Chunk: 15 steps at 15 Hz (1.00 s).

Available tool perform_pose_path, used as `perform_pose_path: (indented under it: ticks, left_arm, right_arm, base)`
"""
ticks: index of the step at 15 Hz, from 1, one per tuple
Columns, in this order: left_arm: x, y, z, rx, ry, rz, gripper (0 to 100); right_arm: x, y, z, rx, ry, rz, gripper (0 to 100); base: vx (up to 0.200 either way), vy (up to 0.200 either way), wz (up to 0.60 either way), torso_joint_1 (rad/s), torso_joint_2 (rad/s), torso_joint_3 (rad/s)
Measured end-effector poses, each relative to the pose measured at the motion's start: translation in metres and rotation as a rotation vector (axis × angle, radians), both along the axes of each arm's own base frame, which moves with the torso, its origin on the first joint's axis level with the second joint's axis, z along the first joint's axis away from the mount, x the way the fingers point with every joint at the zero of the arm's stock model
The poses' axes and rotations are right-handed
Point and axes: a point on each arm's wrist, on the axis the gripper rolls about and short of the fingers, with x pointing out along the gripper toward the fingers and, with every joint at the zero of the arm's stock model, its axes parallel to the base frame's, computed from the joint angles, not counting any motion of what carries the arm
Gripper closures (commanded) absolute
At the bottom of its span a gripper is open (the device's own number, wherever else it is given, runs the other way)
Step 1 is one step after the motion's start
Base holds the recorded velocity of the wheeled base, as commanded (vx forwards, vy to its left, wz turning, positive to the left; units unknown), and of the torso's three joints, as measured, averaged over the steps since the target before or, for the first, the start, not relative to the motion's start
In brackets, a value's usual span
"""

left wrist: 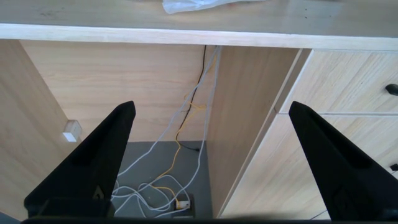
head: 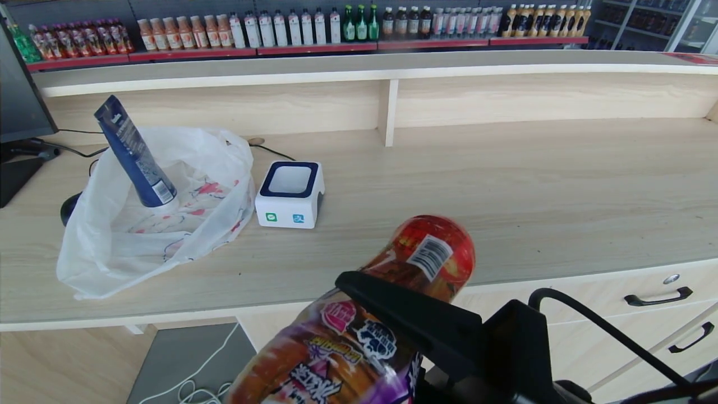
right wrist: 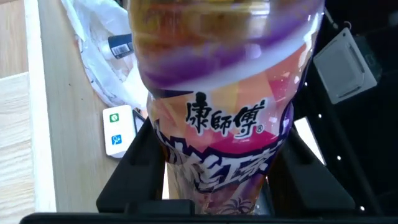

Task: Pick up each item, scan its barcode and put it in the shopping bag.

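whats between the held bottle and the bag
The white scanner stands on the counter between the bottle and the bag, close beside the bag; the head view shows it.

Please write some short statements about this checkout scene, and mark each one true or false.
1. The right gripper holds a bottle. True.
2. The bag is empty. False: a blue tube stands tilted in it.
3. The scanner stands on the counter beside the bag. True.
4. The left gripper is shut on an item. False: it is open and empty.
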Motion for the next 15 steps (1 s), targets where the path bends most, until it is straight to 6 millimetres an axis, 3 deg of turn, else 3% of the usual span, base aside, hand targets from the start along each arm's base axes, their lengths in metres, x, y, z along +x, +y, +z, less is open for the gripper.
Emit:
perform_pose_path:
  ticks: [15]
  left_arm:
    - [0.000, 0.000, 0.000, 0.000, 0.000, 0.000, 0]
  right_arm:
    - [0.001, 0.008, 0.011, -0.050, -0.208, -0.079, 100]
  base:
    - [0.000, 0.000, 0.00, 0.000, 0.00, 0.000]
